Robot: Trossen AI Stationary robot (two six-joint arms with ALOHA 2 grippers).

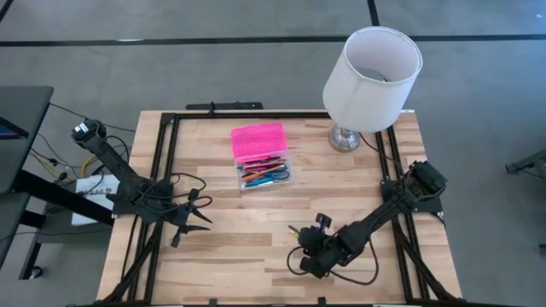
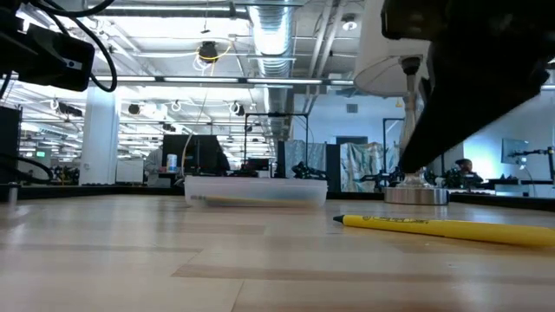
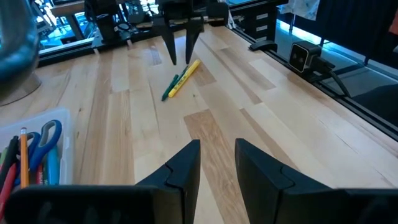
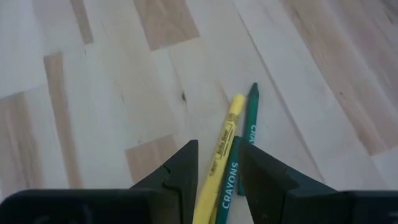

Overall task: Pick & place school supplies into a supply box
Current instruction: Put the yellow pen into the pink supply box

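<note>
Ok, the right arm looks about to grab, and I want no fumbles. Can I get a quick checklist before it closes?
1. Right gripper open: ok.
2. Yellow marker between its fingers: ok.
3. Only one thing lined up: not ok, the green crayon lies against the yellow marker.
4. Fingers down at the table: cannot tell.
5. Pencil case open, pink lid back: ok.
6. Left gripper open, clear of the crayons: ok.

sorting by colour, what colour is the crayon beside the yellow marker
Green crayon, lying against the yellow marker; right wrist view shows it best.
</note>
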